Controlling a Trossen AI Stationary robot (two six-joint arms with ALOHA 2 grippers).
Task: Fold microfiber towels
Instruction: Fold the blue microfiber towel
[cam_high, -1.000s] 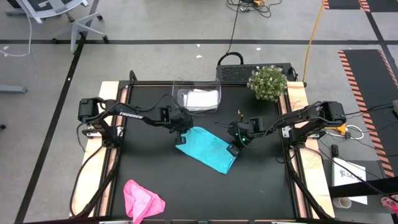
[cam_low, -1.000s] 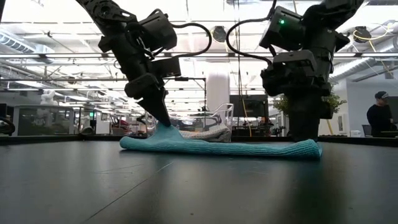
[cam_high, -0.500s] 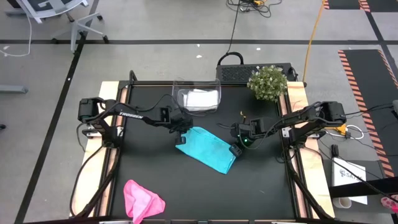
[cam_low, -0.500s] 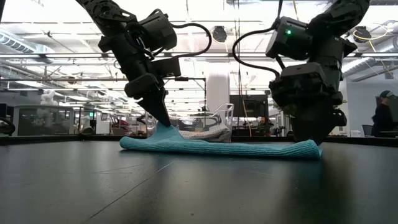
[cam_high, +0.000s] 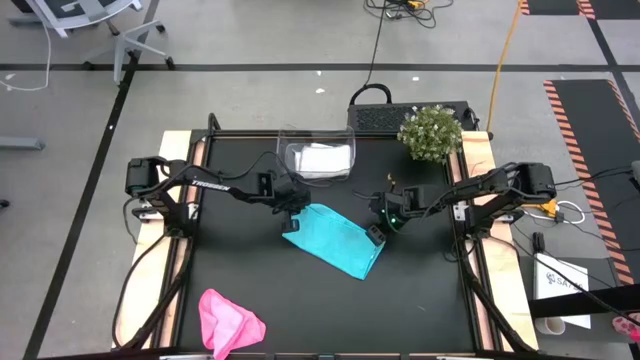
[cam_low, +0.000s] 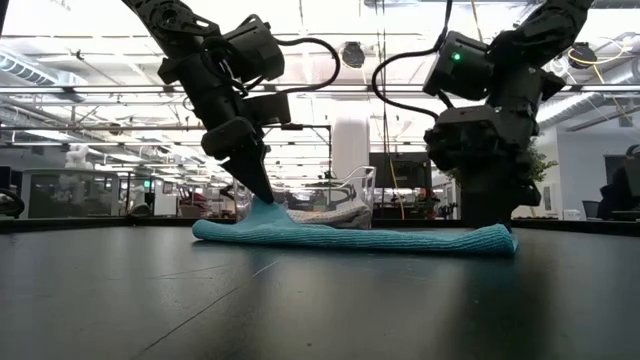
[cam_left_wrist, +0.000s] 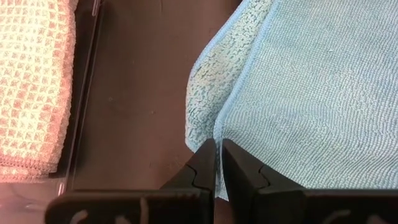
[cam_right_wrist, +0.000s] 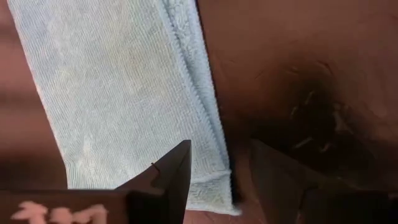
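L gripper (cam_high: 291, 214) pinched shut, low; R gripper (cam_high: 377, 234) jaws apart.

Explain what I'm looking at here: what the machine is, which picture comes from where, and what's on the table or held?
Two dark robot arms work at a black table. One picture looks straight down, one looks level across the tabletop, and two come from cameras on the wrists. A teal towel, folded over, lies mid-table. The left gripper is shut on its corner, lifting it slightly. The right gripper is at the opposite end with its jaws open, holding nothing. A crumpled pink towel lies near the front edge. At the back, a clear tub holds a pale towel, beside a small potted plant.
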